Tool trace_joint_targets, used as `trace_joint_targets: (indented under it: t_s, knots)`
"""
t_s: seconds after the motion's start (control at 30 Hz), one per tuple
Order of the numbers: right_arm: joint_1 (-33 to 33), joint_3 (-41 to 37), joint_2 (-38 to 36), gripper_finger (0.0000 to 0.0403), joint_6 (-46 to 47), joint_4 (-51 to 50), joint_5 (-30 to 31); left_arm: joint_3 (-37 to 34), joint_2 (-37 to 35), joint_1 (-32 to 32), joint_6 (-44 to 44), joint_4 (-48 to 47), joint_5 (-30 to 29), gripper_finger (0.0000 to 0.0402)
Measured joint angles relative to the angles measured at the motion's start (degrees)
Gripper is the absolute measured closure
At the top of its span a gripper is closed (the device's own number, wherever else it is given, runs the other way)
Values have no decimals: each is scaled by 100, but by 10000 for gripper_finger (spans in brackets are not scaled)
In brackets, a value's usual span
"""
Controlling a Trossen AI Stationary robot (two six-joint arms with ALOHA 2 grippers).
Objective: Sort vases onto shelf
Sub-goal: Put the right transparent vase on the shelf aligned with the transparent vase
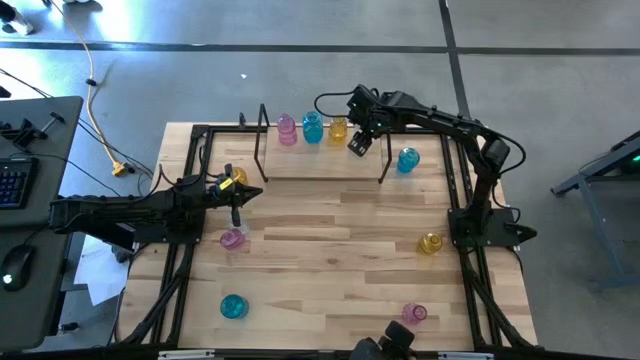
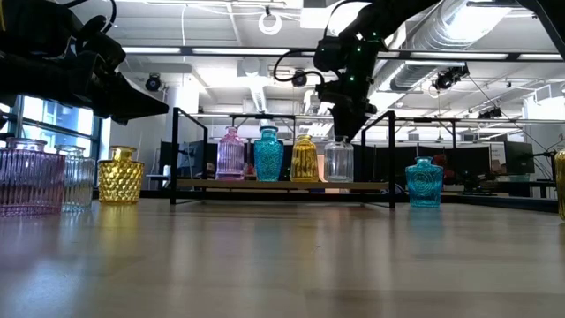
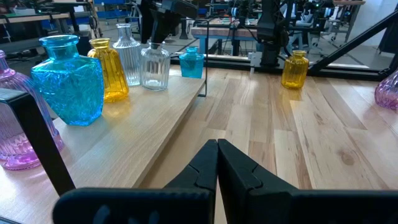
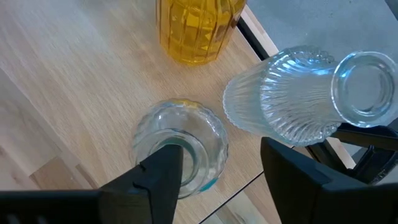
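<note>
The shelf [image 1: 320,165] stands at the table's far side. A pink vase [image 1: 287,128], a teal one [image 1: 312,127], a yellow one [image 1: 338,128] and two clear ones [image 3: 129,53] [image 3: 155,65] stand upright in a row on its board. My right gripper [image 4: 214,180] hangs open, pointing steeply down, just over a clear vase [image 4: 180,143]; the other clear vase [image 4: 298,99] is beside it. My left gripper [image 3: 217,162] is shut on nothing, level, at the shelf's left end. My right gripper has one finger [image 4: 163,177] in front of the clear vase's mouth [image 4: 198,163]. I cannot tell whether it touches the rim. The other finger stands clear of it. The vase stands upright on the shelf board.
Loose vases stand on the table: teal [image 1: 407,159] right of the shelf, yellow [image 1: 430,243], pink [image 1: 414,313], teal [image 1: 233,306], pink [image 1: 232,238], clear, and yellow [image 1: 233,178] by the left gripper. Black rails [image 1: 190,250] edge the table.
</note>
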Motion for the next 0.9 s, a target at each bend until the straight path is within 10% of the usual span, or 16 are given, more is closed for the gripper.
trace_joint_targets:
  t_s: [0.6, 0.9]
  knots:
    - [29, 0, 0, 389, -316, -13, -738, 0, 0, 1, 0, -2, 0, 401]
    - [73, 0, 0, 359, -227, -42, -897, 0, 0, 1, 1, -1, 0, 401]
